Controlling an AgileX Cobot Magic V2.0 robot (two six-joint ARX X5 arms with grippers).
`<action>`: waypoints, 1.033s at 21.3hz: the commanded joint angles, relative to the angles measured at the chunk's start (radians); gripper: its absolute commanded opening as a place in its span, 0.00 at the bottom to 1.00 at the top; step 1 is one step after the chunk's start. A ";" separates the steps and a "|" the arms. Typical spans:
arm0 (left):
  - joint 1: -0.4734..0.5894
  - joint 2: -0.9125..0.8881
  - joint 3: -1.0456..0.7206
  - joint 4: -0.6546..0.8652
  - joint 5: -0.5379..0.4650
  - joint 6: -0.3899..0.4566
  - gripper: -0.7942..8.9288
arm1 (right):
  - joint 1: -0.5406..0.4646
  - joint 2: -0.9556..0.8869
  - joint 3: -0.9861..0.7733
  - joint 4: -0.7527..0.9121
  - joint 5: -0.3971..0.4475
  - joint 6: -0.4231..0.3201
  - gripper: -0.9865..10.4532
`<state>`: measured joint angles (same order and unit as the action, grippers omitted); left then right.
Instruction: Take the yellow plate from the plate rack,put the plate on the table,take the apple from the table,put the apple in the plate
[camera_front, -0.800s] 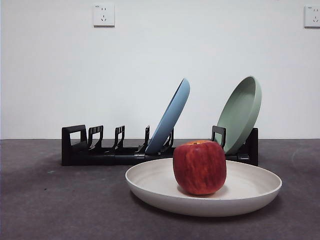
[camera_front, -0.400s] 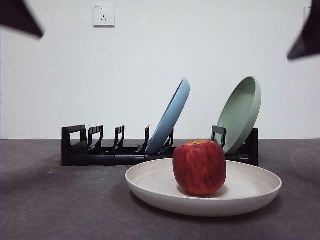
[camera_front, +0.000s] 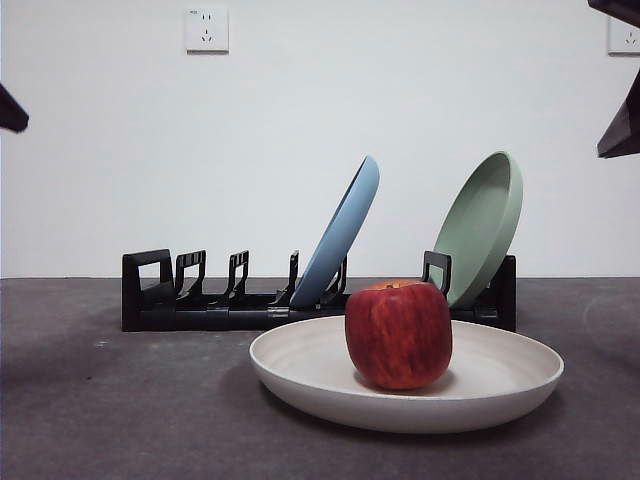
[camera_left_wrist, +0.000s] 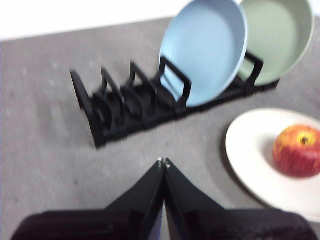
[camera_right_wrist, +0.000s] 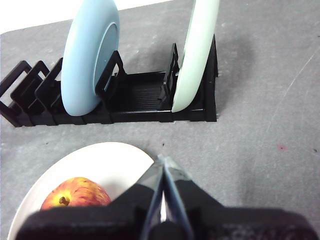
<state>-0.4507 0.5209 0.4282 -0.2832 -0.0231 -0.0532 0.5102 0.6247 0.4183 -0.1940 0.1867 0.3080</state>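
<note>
**Apple on the plate, both pincers empty**

Since the apple (camera_front: 399, 335) already sits inside the yellow plate (camera_front: 500, 385), and that plate lies flat on the table (camera_front: 110, 420) in the lower middle of the front view, I judge every step of my task done. Nothing seems left but to keep clear.

The apple stands upright a little left of the plate's centre, its yellow stem patch showing. Behind the plate, across the middle of the frame, the plate rack (camera_front: 180, 300) holds only the blue plate (camera_front: 345, 235) and the pale green plate (camera_front: 485, 225), both leaning in their slots; the slots toward the left are bare.

My left gripper (camera_left_wrist: 163, 162) has its jaws pressed tip to tip, holding nothing, above bare table between rack and plate. My right gripper (camera_right_wrist: 163, 161) is likewise pinched together and empty, above the plate's rim, near the apple. In the front view my arms show only as dark tips at the upper corners.
</note>
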 joint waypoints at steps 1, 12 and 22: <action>-0.001 0.006 -0.002 0.001 -0.002 -0.006 0.08 | 0.000 -0.001 -0.006 0.005 0.003 0.016 0.09; 0.021 -0.063 -0.002 -0.029 -0.008 0.032 0.08 | 0.001 -0.001 -0.006 0.005 0.003 0.016 0.09; 0.308 -0.356 -0.236 0.193 0.057 0.077 0.08 | 0.000 -0.001 -0.006 0.005 0.003 0.016 0.09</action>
<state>-0.1490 0.1719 0.1993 -0.1032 0.0330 0.0086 0.5102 0.6247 0.4183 -0.1940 0.1864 0.3180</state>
